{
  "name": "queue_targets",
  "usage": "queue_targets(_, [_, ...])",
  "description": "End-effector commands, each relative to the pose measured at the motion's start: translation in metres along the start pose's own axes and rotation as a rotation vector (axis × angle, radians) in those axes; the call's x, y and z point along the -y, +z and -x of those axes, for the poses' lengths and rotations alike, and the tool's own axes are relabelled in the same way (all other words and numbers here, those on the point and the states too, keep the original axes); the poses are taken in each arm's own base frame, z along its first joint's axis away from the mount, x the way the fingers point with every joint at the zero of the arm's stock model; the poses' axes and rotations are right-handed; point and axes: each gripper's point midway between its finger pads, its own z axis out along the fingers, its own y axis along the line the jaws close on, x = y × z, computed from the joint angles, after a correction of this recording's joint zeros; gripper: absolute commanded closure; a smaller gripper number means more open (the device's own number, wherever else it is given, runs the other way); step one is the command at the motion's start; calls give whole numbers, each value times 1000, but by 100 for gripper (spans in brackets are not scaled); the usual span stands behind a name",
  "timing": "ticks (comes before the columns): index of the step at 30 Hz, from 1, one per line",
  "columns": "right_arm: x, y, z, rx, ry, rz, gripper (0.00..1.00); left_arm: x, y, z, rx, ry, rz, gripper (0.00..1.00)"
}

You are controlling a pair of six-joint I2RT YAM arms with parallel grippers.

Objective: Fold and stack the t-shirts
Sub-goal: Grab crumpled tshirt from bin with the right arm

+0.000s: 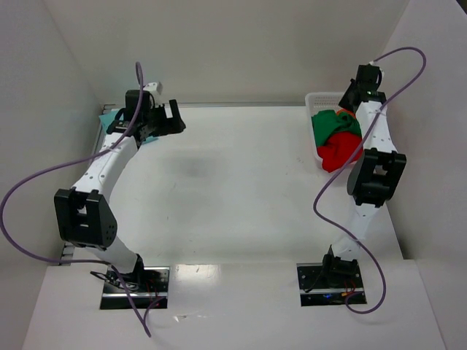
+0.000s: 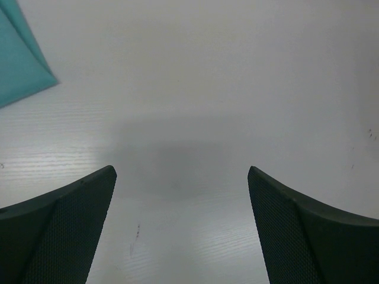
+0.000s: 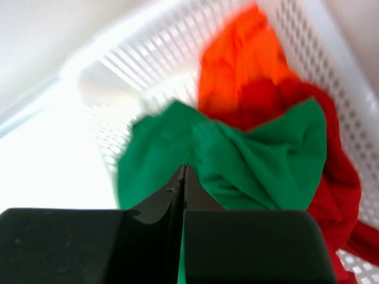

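A dark green t-shirt [image 3: 260,160] lies crumpled on top of the bright red t-shirts [image 3: 340,183] in the white mesh basket [image 3: 136,65] at the back right [image 1: 315,98]. My right gripper [image 3: 185,167] reaches into the basket with its jaws pressed together, their tips above the green cloth, and a sliver of green shows in the slit between them. From above, a red tee [image 1: 337,153] spills over the basket's near rim. A pale teal t-shirt [image 2: 21,62] lies at the back left. My left gripper [image 2: 182,171] hovers open and empty over bare table just right of it.
White walls close in the table on the left, back and right. The right arm's elbow [image 1: 376,175] hangs beside the basket's near end. Purple cables loop off both arms.
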Motion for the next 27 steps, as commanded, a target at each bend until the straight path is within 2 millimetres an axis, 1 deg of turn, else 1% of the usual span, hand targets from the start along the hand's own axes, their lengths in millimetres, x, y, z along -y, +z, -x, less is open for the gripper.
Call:
queue_targets(1, [-25, -58, 60, 144, 5, 93, 99, 56, -11, 17, 8, 143, -339, 0])
queue_targets(2, [-37, -83, 77, 201, 3, 128, 99, 75, -16, 13, -1, 169, -430, 0])
queue_targets(4, [-48, -110, 93, 258, -8, 153, 99, 92, -13, 8, -16, 216, -473, 0])
queue_targets(5, [-53, -129, 103, 290, -20, 170, 99, 100, -17, 11, -11, 248, -487, 0])
queue_targets(6, [-59, -139, 103, 294, -39, 184, 94, 107, -20, 12, -8, 268, -498, 0])
queue_targets(7, [-58, -145, 105, 303, -58, 172, 72, 110, -21, 12, -9, 274, -495, 0])
queue_targets(8, [-56, -146, 103, 302, -65, 157, 61, 112, -25, 15, 0, 278, -495, 0])
queue_targets(9, [-54, -144, 95, 286, -71, 141, 53, 112, -29, 17, 11, 278, -492, 0])
queue_targets(10, [-47, -136, 82, 256, -83, 115, 37, 109, -29, 17, 16, 269, -475, 0])
queue_targets(11, [-43, -132, 79, 251, -82, 92, 28, 109, -33, 19, 28, 270, -464, 0])
queue_targets(12, [-33, -116, 58, 204, -88, 50, 26, 106, -37, 18, 31, 262, -450, 0])
queue_targets(14, [-15, -95, 28, 142, -82, -23, 25, 100, -40, 20, 48, 261, -406, 0])
queue_targets(15, [-7, -85, 12, 109, -74, -47, 24, 95, -38, 17, 42, 258, -385, 0])
queue_targets(16, [-1, -78, 3, 90, -62, -60, 23, 92, -37, 14, 30, 253, -367, 0])
queue_targets(17, [2, -71, -2, 81, -53, -67, 22, 88, -36, 12, 24, 250, -348, 0])
queue_targets(19, [8, -46, -33, 12, -62, -82, 22, 80, -34, 10, 15, 255, -304, 0])
queue_targets(20, [14, -39, -38, -6, -60, -96, 22, 78, -34, 9, 6, 252, -293, 0])
queue_targets(22, [16, -26, -50, -38, -59, -108, 21, 76, -33, 9, 9, 252, -280, 0])
queue_targets(23, [18, -18, -59, -61, -63, -116, 21, 74, -31, 6, 0, 250, -277, 0])
queue_targets(25, [14, -14, -54, -38, -49, -98, 23, 70, -26, 4, -7, 248, -255, 0])
queue_targets(27, [9, -10, -48, -10, -40, -79, 29, 68, -24, 1, -19, 245, -250, 0])
